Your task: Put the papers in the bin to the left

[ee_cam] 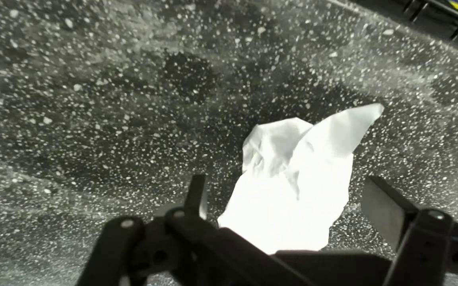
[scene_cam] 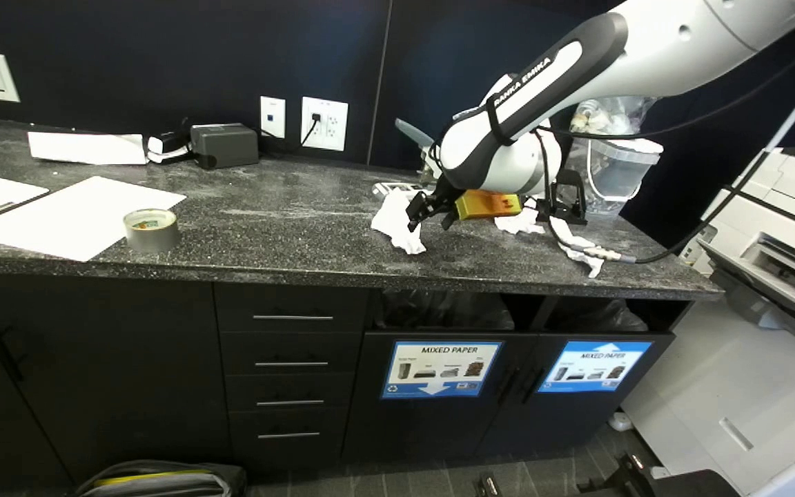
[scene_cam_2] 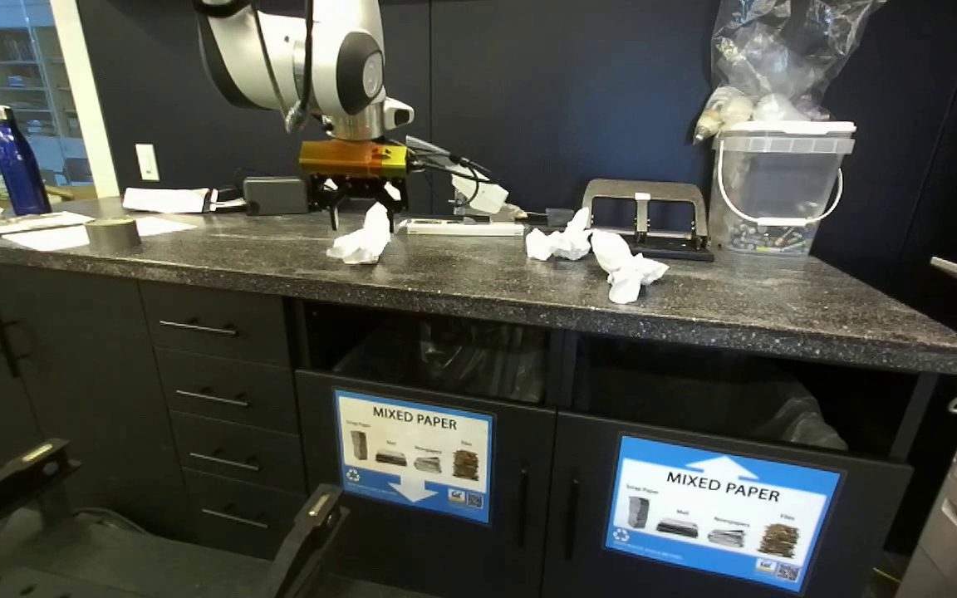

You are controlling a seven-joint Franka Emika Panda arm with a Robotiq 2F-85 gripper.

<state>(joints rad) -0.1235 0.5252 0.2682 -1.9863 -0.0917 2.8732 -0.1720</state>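
Right between claw (ee_cam: 285,186) fingers (ee_cam: 382,210), paper (ee_cam: 286,210)

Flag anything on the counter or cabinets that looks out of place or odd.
Three crumpled papers lie loose on the countertop, looking like stray waste. Below, the white-topped MIXED PAPER sign has an arrow pointing down, while the blue-topped MIXED PAPER sign has one pointing up, an odd mismatch. Nothing appears spilled.

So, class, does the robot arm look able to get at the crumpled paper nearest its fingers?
Probably yes: in the wrist view, the open fingers appear on either side of the crumpled paper, and nothing visible blocks the way.
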